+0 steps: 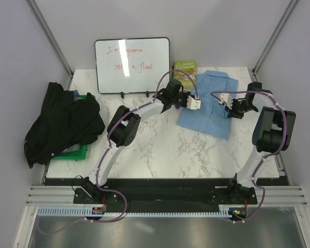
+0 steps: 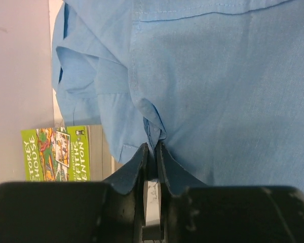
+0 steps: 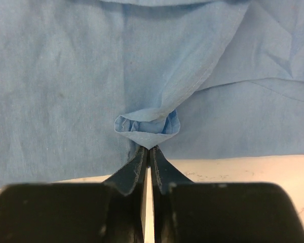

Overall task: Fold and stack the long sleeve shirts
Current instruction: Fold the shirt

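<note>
The light blue long sleeve shirt (image 1: pixel 209 111) lies partly folded on the back right of the marble table. My left gripper (image 1: pixel 196 102) is at the shirt's left edge; in the left wrist view its jaws (image 2: pixel 152 148) stand a sliver apart, pinching a small fold of the blue cloth (image 2: pixel 218 91). My right gripper (image 1: pixel 223 99) is over the shirt's right part; its tips (image 3: pixel 148 149) are shut on a puckered fold of the blue cloth (image 3: pixel 66 76). The black long sleeve shirt (image 1: pixel 62 121) lies crumpled in a heap at the table's left edge, away from both grippers.
A green-covered book (image 1: pixel 185 70) lies just behind the blue shirt and shows in the left wrist view as well (image 2: pixel 55 154). A whiteboard (image 1: pixel 132 64) stands against the back wall. A green tray (image 1: pixel 75 152) pokes out from under the black shirt. Bare marble (image 1: pixel 160 144) lies in front.
</note>
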Action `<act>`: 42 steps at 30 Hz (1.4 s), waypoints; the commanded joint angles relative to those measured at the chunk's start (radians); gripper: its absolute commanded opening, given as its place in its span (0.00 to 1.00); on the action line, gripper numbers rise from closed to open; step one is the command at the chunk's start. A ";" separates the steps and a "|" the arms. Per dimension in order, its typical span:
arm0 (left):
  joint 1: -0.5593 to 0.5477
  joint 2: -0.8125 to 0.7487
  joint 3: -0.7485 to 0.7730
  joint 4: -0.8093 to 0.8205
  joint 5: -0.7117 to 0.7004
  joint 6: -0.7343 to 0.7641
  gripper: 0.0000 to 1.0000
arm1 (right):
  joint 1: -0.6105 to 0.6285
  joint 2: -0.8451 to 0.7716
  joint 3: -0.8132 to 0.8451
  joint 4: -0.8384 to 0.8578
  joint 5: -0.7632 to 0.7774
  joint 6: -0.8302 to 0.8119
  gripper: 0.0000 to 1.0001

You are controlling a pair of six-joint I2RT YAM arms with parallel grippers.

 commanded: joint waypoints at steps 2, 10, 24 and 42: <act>0.000 0.019 0.009 0.045 -0.084 -0.009 0.40 | 0.002 0.054 0.035 0.016 0.013 0.085 0.27; 0.008 -0.183 -0.046 -0.012 -0.116 -0.274 0.70 | -0.049 -0.064 0.042 -0.021 0.021 0.261 0.74; -0.127 -0.261 -0.103 -0.345 0.005 -0.542 0.44 | -0.079 -0.070 0.317 -0.163 -0.153 0.727 0.77; -0.210 -0.068 0.043 -0.793 -0.012 -0.572 0.27 | -0.079 -0.225 0.222 -0.136 -0.119 0.849 0.73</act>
